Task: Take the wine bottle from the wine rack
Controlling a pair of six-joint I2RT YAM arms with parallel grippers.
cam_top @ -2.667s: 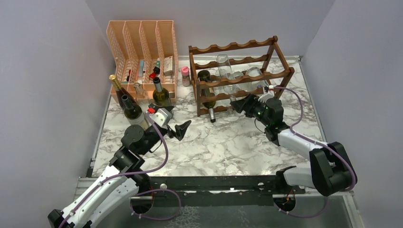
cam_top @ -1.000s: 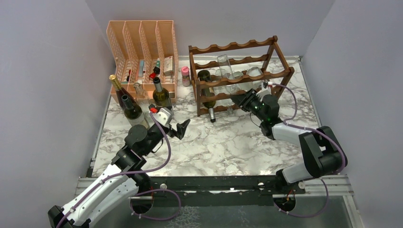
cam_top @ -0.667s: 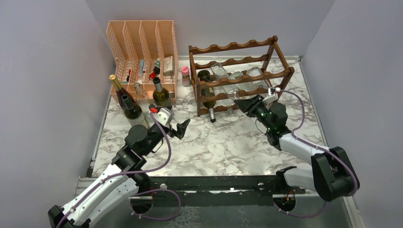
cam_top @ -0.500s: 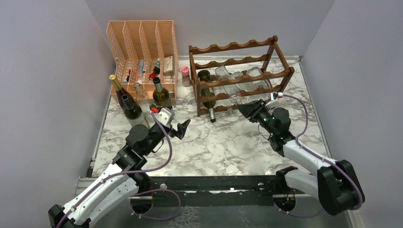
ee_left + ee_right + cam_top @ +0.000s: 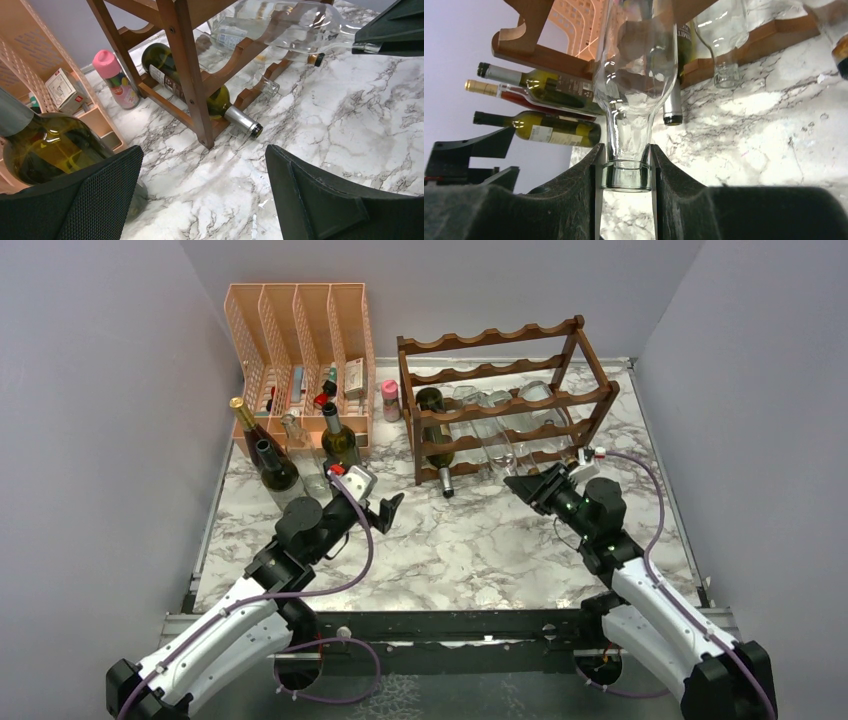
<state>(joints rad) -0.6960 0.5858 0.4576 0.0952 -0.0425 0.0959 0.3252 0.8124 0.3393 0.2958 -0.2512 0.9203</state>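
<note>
The dark brown wine rack (image 5: 490, 338) stands at the back of the marble table. A clear glass wine bottle (image 5: 493, 438) slants out of its middle tier, neck toward me, its base still among the rails. My right gripper (image 5: 521, 483) is shut on the bottle's neck, just under the lip. In the right wrist view, the bottle (image 5: 636, 65) runs up from the right gripper (image 5: 625, 170) past the rack's rail (image 5: 539, 52). My left gripper (image 5: 388, 510) hangs open and empty over the table, in front of the rack's left post (image 5: 187, 65).
A dark green bottle (image 5: 437, 440) lies in the rack's left bay, its neck sticking out in front. Other clear bottles (image 5: 540, 395) lie on the rack. Upright wine bottles (image 5: 275, 465) and a peach mesh organizer (image 5: 300, 330) stand at the back left. A pink-capped jar (image 5: 389, 398) stands beside the rack.
My right arm has drawn back toward the near edge, pulling the clear bottle neck-first partway out of the rack. The left arm has shifted slightly to the right, still open.
</note>
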